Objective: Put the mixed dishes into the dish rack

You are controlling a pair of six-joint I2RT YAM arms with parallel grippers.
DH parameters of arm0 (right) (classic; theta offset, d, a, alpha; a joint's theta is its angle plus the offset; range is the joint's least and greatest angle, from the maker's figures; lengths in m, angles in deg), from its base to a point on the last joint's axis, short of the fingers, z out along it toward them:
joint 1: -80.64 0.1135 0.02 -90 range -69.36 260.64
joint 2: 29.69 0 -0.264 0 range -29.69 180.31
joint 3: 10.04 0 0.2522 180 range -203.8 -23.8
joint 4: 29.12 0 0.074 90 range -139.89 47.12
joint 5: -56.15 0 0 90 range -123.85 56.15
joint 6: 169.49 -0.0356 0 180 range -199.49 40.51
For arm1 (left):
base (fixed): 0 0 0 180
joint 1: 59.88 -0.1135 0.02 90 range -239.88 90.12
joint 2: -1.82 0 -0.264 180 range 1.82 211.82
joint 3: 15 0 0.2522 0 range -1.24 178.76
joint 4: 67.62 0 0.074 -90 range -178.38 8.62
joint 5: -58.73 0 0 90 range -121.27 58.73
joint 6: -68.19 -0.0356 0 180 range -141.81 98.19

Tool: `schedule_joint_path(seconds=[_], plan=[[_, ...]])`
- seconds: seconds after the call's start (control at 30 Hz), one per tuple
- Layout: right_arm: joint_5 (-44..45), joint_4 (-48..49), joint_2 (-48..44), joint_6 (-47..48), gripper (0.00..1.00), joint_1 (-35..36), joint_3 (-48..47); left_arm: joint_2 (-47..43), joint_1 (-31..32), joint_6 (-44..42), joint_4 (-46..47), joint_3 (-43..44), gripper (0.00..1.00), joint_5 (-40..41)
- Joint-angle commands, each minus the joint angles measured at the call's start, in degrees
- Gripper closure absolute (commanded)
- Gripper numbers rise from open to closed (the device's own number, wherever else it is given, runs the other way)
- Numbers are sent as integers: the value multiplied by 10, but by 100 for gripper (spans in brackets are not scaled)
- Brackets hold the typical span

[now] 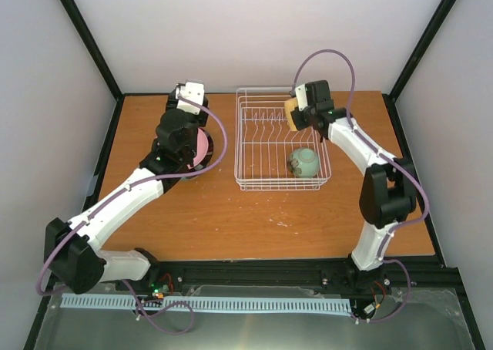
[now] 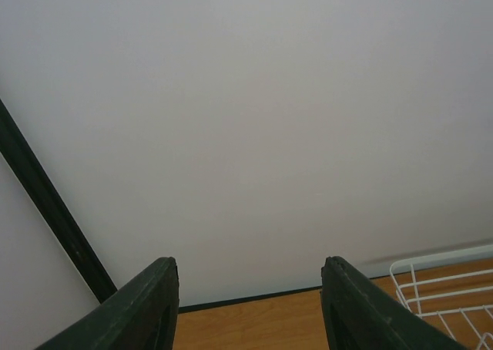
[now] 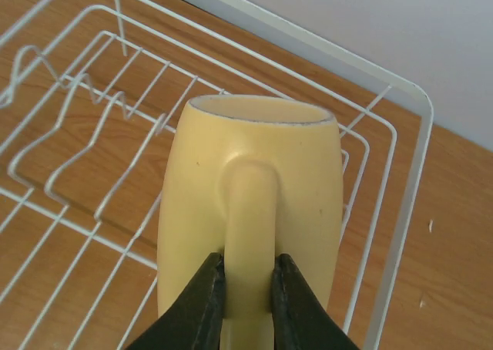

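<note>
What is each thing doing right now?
dish rack: holds only the green bowl.
green bowl: inside the rack.
yellow mug: held by its handle, over the rack.
right end effector: shut on the mug handle.
left end effector: open, empty.
pink plate: outside rack, partly hidden.

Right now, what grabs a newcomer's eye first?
The yellow mug hangs by its handle in the right pincer, over the far right part of the white rack. Next come the green bowl in its near right corner and the pink plate under the left arm.
</note>
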Motion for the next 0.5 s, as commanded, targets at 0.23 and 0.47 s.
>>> schedule_joint_path(seconds=[0.23,0.47], plan=[[-65,215,-191,-67,97,5,171,22,-20,36,-6,-2,49,-25],[-159,209,-237,-63,97,20,152,38,-20,60,-25,7,49,-23]])
